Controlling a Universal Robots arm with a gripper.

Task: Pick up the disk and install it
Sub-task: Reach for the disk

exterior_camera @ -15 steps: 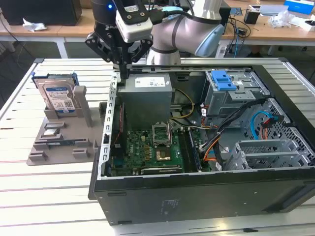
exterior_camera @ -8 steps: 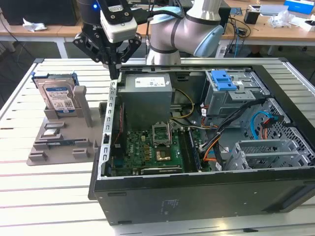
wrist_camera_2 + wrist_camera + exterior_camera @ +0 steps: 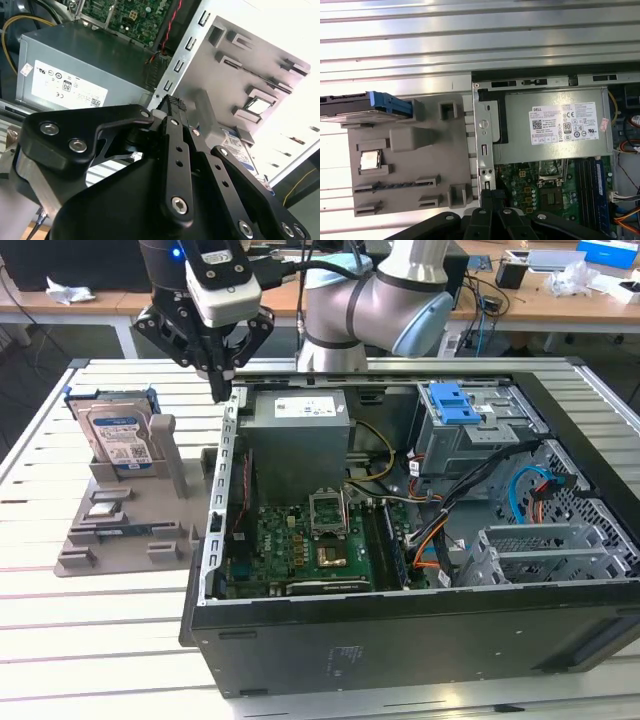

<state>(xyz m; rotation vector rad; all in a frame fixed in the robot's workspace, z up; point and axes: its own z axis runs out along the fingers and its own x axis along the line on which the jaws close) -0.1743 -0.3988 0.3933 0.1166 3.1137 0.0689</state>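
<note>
While the disk (image 3: 119, 436) stands upright in its grey holder (image 3: 125, 540) near the table (image 3: 90, 630) edge, presented for a top grasp, I hold the gripper (image 3: 222, 380) above the case (image 3: 380, 630) rim, fingers pinched together, empty.

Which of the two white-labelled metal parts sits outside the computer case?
The flat silver hard drive with the blue bracket, upright in the grey holder; the grey power-supply box sits inside the black case.

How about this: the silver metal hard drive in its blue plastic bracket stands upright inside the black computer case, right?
No: the silver metal hard drive stands upright in the grey plastic holder outside the black computer case, as the exterior view shows.
</note>
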